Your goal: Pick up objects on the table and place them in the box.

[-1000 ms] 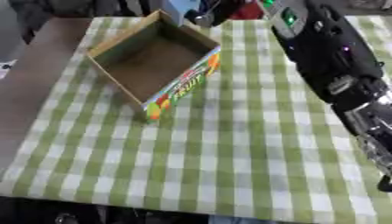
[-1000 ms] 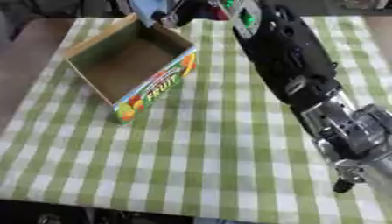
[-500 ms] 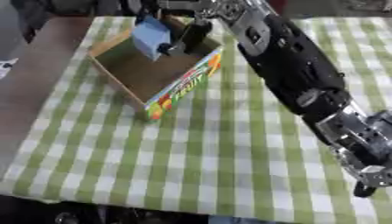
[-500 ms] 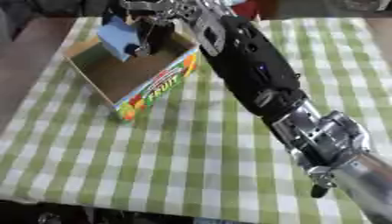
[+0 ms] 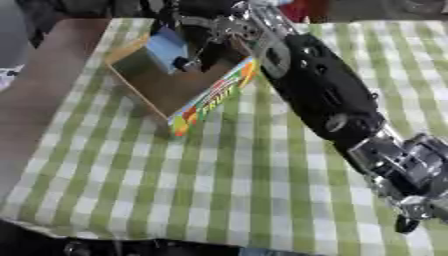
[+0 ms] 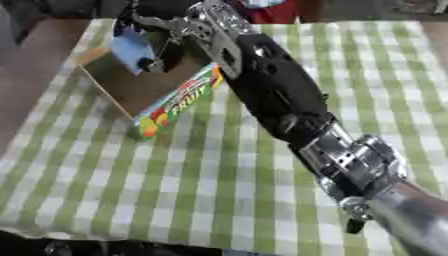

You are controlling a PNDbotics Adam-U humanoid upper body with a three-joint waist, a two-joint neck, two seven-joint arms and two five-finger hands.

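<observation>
While the box (image 5: pixel 197 95) sat at the upper left, your right hand (image 5: pixel 206 37) gripped a blue block (image 5: pixel 166 50) just above its opening. It looked light and stiff; its flat sides suited gripping. No left hand showed.

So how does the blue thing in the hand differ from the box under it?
The blue object is small, plain pale blue and held up by the right hand; the box is far larger, brown inside with colourful fruit print on its side, and sits open on the checked cloth. Both look boxy.
</observation>
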